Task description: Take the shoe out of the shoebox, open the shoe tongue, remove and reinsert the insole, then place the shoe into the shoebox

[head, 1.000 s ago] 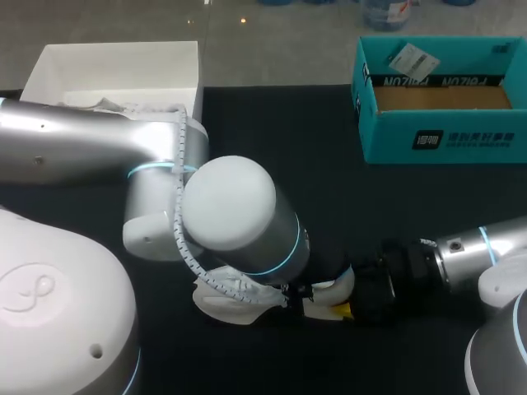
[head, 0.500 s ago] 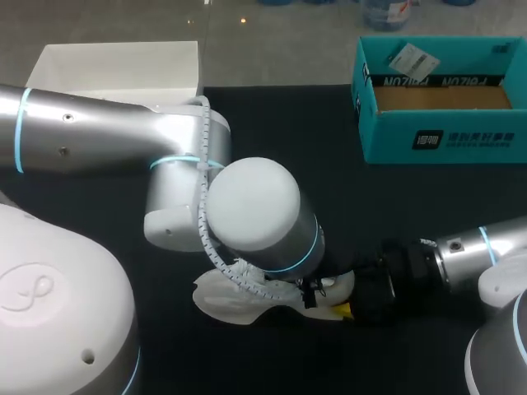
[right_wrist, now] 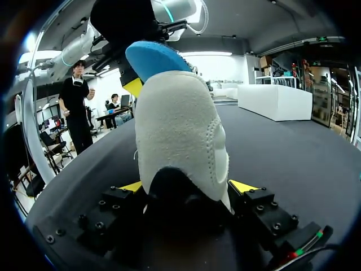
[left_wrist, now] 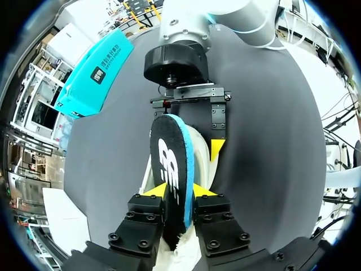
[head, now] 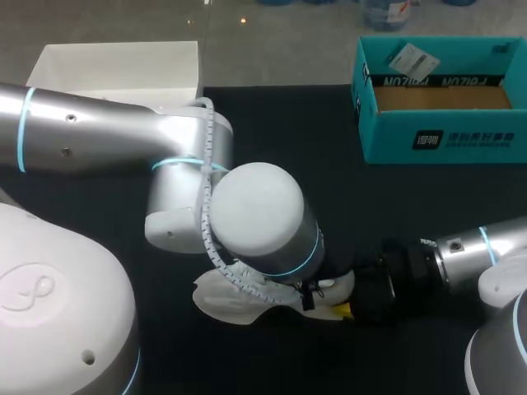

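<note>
- near the table's front edge, the white shoe [head: 224,301] lies on the black table [head: 313,164], out of its box and between the two arms.
- the right gripper [right_wrist: 189,189] is clamped on one end of the shoe, a finger on each side. i judge this pins the shoe so it cannot slide or lift while the other arm works.
- the left gripper [left_wrist: 177,191] is closed narrow on the insole [left_wrist: 169,161], pinching it across its thin faces near one end.
- the insole, dark on one face and blue on the other, stands partly out of the shoe, its far end up by the right gripper. i cannot tell whether it is coming out or going back in.
- holding it by the faces probably keeps it stiff and in line with the shoe's length.
- the teal box [head: 436,136], which i take for the shoebox, sits open at the far right, well apart from the shoe. a white box [head: 115,66] sits at the far left, partly behind the left arm.
- the soft insole could buckle or catch on the shoe's opening.
</note>
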